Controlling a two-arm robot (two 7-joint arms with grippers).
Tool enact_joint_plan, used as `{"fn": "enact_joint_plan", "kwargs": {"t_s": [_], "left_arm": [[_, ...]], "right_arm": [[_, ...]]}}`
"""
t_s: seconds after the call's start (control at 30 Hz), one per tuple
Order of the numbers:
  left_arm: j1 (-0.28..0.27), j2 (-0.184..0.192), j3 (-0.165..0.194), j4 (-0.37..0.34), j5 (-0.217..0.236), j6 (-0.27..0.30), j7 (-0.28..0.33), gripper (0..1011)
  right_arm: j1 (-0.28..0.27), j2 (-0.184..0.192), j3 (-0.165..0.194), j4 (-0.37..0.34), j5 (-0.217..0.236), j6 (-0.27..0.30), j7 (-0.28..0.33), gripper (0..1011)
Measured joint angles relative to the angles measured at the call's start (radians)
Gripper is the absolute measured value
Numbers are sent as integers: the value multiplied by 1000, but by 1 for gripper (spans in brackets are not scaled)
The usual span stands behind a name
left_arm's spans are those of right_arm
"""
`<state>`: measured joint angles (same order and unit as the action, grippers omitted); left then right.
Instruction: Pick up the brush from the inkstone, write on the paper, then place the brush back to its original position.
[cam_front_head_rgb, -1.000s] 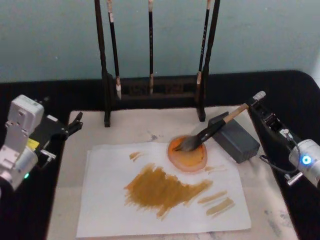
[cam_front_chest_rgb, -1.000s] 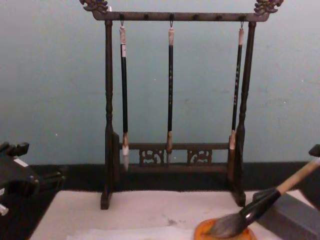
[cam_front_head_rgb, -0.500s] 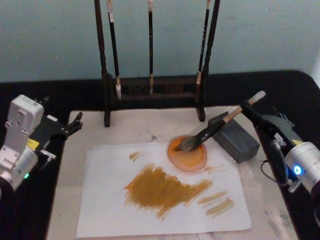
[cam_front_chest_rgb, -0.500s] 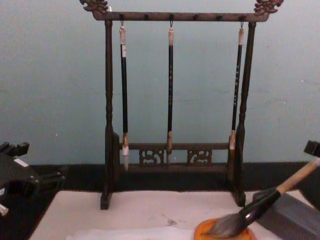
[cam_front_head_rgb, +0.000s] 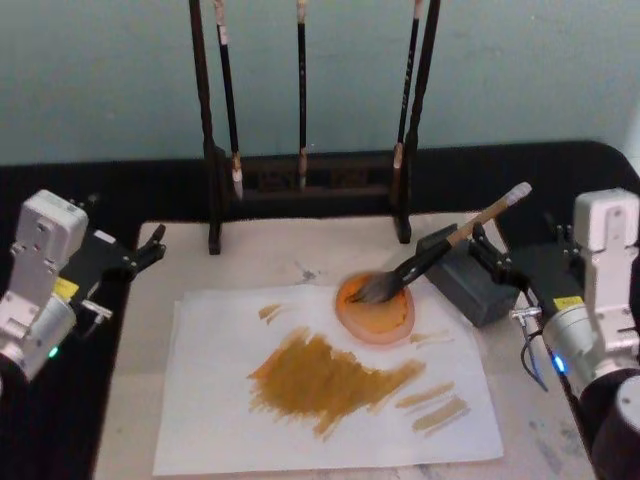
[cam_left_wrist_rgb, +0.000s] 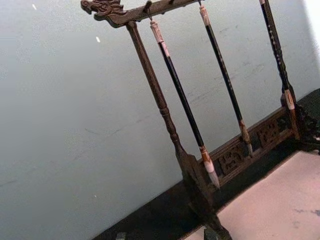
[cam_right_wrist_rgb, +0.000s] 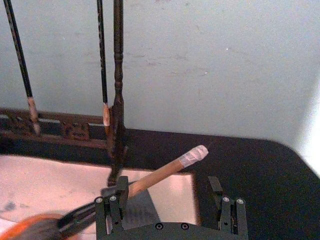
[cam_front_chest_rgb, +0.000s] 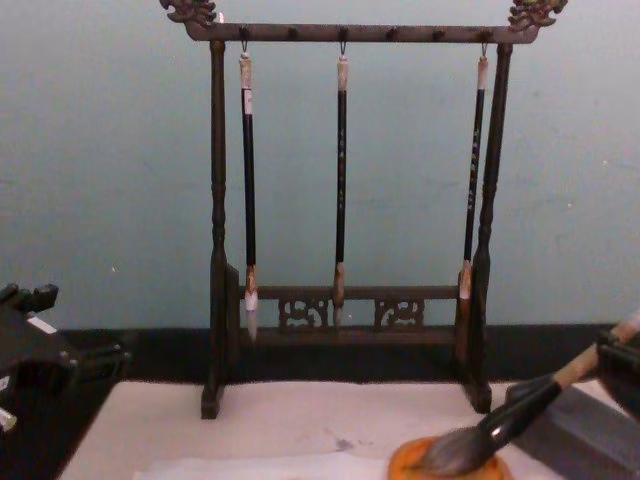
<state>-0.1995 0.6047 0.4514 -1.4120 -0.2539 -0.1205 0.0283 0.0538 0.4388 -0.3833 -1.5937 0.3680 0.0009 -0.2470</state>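
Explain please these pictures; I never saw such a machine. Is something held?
This is a robot with two arms. Cameras sit on its head, chest and each wrist, so one table appears from four places. On a cream felt mat lies a thin white paper sheet with ochre strokes. A tan-handled calligraphy brush rests its bristles in a round orange dish and leans on a grey block. Behind stands a dark wooden rack with three thin black brushes. The right hand is open near the brush handle, holding nothing. The left hand is parked at the table's left.
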Motion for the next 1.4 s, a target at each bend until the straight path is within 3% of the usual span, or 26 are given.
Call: {"fn": "enact_joint_plan", "kwargs": {"t_s": [0.03,0.23,0.47,1.4], "left_arm": [[0,0,0,0,0,0,0,1010],[0,0,0,0,0,0,0,1010],[0,0,0,0,0,0,0,1010],[0,0,0,0,0,0,0,1010]], "right_arm": [[3,-3,-8,9,-34,-6,-16,1000],[6,-9,-30,35,-135,-18,-54,1000],[4,-19,-31,46,-179,-22,-63,1000],[2,-20,-27,45,-181,-23,-57,1000]]}}
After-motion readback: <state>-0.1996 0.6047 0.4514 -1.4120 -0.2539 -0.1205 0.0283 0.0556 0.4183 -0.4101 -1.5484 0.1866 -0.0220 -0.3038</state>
